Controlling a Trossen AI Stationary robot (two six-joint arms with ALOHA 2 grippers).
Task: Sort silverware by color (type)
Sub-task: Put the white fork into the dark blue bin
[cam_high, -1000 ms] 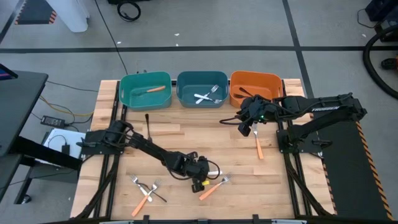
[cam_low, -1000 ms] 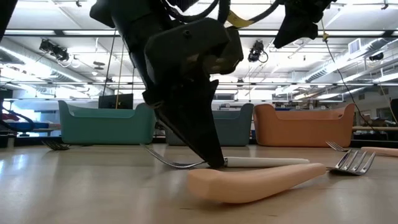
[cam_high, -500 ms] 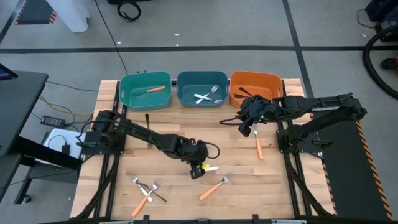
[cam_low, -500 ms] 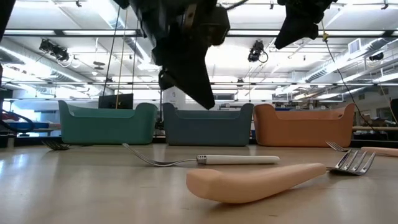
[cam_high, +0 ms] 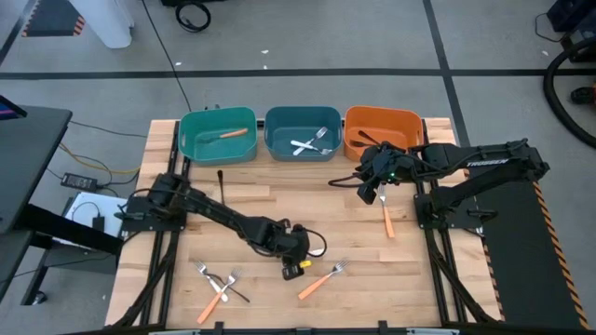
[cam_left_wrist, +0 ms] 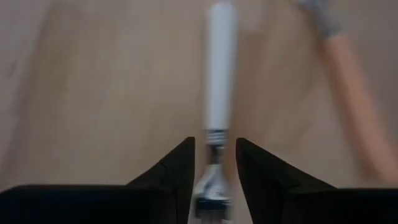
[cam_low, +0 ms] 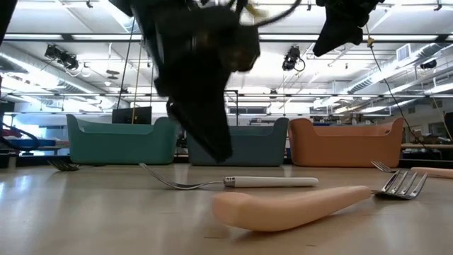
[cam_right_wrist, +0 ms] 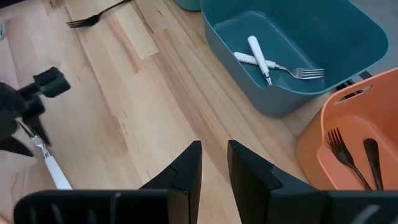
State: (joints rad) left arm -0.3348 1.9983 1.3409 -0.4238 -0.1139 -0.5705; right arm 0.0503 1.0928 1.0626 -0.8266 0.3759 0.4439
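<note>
A fork with a white handle point(cam_low: 272, 182) and silver head lies flat on the wooden table near its middle. My left gripper point(cam_left_wrist: 214, 163) hangs just above it, open. Its fingers stand on either side of the fork's neck point(cam_left_wrist: 214, 138) without touching, and the handle point(cam_left_wrist: 219, 81) runs on ahead of them. In the high view this gripper point(cam_high: 294, 267) covers the fork. My right gripper point(cam_right_wrist: 214, 163) waits open and empty, raised over the table in front of the orange bin point(cam_high: 406, 122). An orange-handled fork point(cam_low: 290, 207) lies close by, nearer the front edge.
Three bins stand along the far edge: green point(cam_high: 191, 140) with an orange-handled fork, blue point(cam_high: 276, 140) with white-handled forks point(cam_right_wrist: 267, 62), orange with black forks point(cam_right_wrist: 351, 155). Loose forks lie at the near left point(cam_high: 220, 285), near middle point(cam_high: 321, 279) and right point(cam_high: 387, 220). A black fork point(cam_high: 222, 181) lies left of centre.
My left gripper stood with its fingertips down on the white-handled fork. It has let go, risen clear, then come partway back down over the fork. The fork has slid a little along the table and lies flat. My right arm has kept still.
</note>
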